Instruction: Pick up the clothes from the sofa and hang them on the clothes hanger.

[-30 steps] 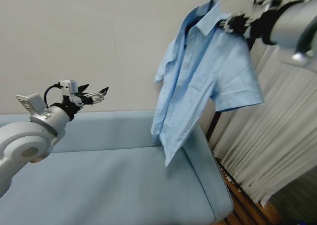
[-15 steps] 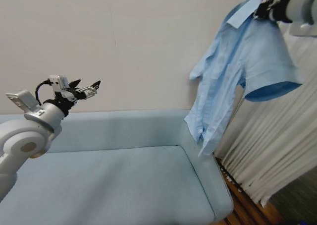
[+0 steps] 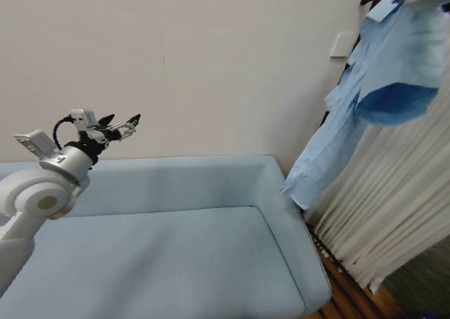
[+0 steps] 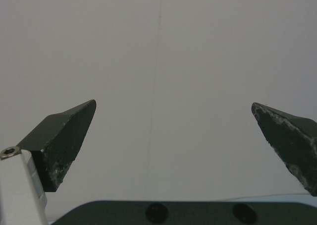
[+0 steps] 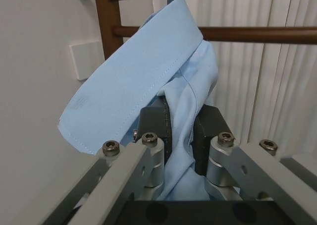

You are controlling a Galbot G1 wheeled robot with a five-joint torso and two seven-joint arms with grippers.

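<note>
Since 1 second ago the light blue shirt (image 3: 383, 80) has swung from the middle right of the head view into its upper right corner, and the left arm has eased slightly left. Nearest, a pale blue sofa (image 3: 176, 256) spans the lower frame. At middle left the left gripper (image 3: 126, 124) hangs idle above the sofa back, its 2 fingers spread wide toward the bare wall. Farther off, the shirt's tail hangs beside the sofa's right arm, in front of white curtains (image 3: 394, 220).

The right wrist view gives detail the head view cannot resolve. The right gripper (image 5: 181, 133) is clamped on fabric just under the collar, and the brown wooden rails of the clothes rack (image 5: 247, 34) stand close behind. The head view, in turn, shows how low the tail reaches.

Likely risks:
- The pinch seems to hold cloth alone, so the shirt could slide free.
- The upturned collar screens the hanging point, so it could miss the rail.
- The swinging tail could catch the sofa arm.
</note>
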